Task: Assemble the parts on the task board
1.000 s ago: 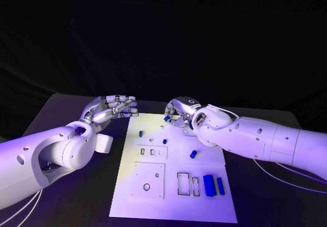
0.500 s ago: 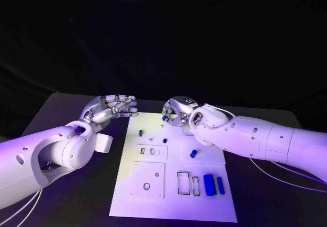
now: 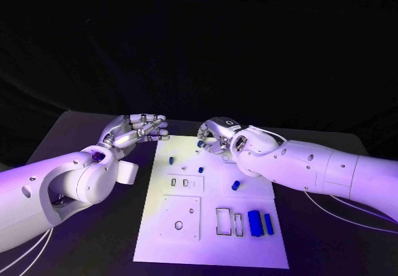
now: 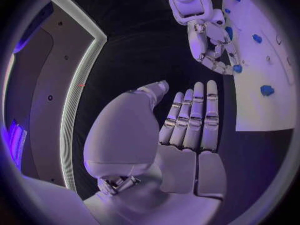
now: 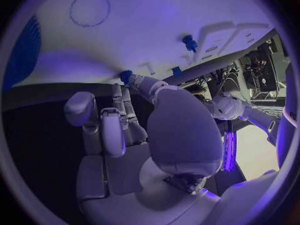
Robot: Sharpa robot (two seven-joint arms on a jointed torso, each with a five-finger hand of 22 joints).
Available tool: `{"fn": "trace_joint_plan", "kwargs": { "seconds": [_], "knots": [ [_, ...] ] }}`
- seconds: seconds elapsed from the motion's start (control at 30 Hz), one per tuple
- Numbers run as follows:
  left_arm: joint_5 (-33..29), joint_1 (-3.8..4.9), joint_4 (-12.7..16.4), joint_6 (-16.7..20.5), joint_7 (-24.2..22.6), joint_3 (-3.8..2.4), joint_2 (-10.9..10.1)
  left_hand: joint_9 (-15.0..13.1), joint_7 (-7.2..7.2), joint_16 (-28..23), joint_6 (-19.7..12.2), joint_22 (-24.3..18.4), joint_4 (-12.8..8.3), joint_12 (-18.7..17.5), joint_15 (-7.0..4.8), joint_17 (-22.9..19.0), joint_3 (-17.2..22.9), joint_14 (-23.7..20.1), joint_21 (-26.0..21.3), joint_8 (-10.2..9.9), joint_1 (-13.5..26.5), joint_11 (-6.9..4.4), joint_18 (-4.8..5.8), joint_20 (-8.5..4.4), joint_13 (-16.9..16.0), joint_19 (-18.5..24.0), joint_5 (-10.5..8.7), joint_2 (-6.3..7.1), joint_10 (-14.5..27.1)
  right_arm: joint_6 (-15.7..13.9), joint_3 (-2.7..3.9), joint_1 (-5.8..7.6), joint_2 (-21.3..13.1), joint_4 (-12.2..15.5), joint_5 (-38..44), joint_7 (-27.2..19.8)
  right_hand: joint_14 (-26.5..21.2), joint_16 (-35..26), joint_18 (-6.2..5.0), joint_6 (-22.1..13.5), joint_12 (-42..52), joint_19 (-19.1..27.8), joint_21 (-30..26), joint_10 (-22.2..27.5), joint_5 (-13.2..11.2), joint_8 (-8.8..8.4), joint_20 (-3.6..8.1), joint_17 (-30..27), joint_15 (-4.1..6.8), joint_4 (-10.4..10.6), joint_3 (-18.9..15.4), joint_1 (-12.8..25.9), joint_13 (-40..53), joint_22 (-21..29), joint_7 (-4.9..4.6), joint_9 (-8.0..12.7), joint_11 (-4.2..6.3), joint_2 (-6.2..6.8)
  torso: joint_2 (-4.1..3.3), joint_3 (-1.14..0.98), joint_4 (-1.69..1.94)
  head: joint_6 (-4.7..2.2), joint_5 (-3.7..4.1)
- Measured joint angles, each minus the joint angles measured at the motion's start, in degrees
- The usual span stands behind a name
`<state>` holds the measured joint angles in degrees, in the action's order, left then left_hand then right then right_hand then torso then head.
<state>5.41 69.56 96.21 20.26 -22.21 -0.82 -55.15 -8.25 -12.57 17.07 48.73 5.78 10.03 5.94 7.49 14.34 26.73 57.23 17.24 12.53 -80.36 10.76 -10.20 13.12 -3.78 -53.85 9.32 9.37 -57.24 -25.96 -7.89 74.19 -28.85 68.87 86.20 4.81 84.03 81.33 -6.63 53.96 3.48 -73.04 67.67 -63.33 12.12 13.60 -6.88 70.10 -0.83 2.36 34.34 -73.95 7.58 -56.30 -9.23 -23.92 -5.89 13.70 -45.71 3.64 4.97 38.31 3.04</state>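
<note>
The task board [image 3: 211, 230] is looking like smooth matt white plastic, the table [image 3: 75, 138] is showing dull black (cloth-like), and both arms' shells are gleaming glossy.

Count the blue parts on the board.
6: one at the fingertips of the right hand, three small ones in the middle of the board, two long ones front right. The hand may hide more.

black table [image 3: 83, 138] under violet light; darkness behind; lit strip [image 4: 78, 92] beyond table edge.
</note>
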Motion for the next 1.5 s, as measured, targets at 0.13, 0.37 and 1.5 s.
{"fn": "trace_joint_plan", "kwargs": {
  "seconds": [0.13,0.37,1.5],
  "knots": [
    [0.00,0.00,-0.09,-0.04,0.00,0.00,-0.08,0.00,0.00,0.00,0.00,0.00,0.00,0.00,0.00,0.00,0.00,0.00,0.00,0.00,0.00,0.00,0.00,0.00,0.00,0.00,0.00,0.00,0.00,-0.08,0.00,0.00,-1.99,1.74,0.04,0.09,-0.13,-0.44,0.00,-0.74,0.23,0.72,-1.00,1.72,0.00,-0.87,-0.29,-0.96,-0.12,-0.61,-0.92,-0.49,-0.35,1.41,-0.15,0.32,-0.35,1.18,0.01,-0.03,-0.01,0.02,-0.15],
    [0.01,0.00,-0.25,-0.08,0.00,0.00,-0.43,0.00,0.00,-0.22,0.00,-0.07,0.00,-0.28,0.00,0.11,0.00,0.00,0.00,-0.27,0.00,0.00,0.00,0.00,0.00,0.00,0.00,0.00,0.00,-0.56,0.33,0.00,-7.73,7.44,0.10,0.33,0.00,-0.44,0.00,-1.06,0.82,0.72,-1.28,1.93,0.38,-1.21,-0.29,-1.34,-0.41,-0.72,-1.97,-0.42,-0.44,1.47,-0.29,0.40,-0.55,1.40,0.02,-0.12,-0.20,-0.11,-0.37],
    [0.01,-0.01,-0.46,-0.67,-0.07,0.01,-0.76,0.06,0.00,-0.22,0.00,-0.12,0.00,-0.28,0.00,0.21,0.00,0.00,0.00,-0.27,0.00,0.00,0.01,0.00,0.00,0.00,0.00,0.00,0.00,6.95,1.05,0.91,-17.94,11.20,-10.00,6.04,0.10,7.15,1.81,-5.04,69.09,-6.90,8.37,-14.51,6.47,-0.53,1.35,4.85,1.54,13.70,-29.10,-8.79,65.55,-15.21,0.64,-2.45,1.94,-2.16,0.10,-0.83,-1.31,-0.50,0.07]
  ]
}}
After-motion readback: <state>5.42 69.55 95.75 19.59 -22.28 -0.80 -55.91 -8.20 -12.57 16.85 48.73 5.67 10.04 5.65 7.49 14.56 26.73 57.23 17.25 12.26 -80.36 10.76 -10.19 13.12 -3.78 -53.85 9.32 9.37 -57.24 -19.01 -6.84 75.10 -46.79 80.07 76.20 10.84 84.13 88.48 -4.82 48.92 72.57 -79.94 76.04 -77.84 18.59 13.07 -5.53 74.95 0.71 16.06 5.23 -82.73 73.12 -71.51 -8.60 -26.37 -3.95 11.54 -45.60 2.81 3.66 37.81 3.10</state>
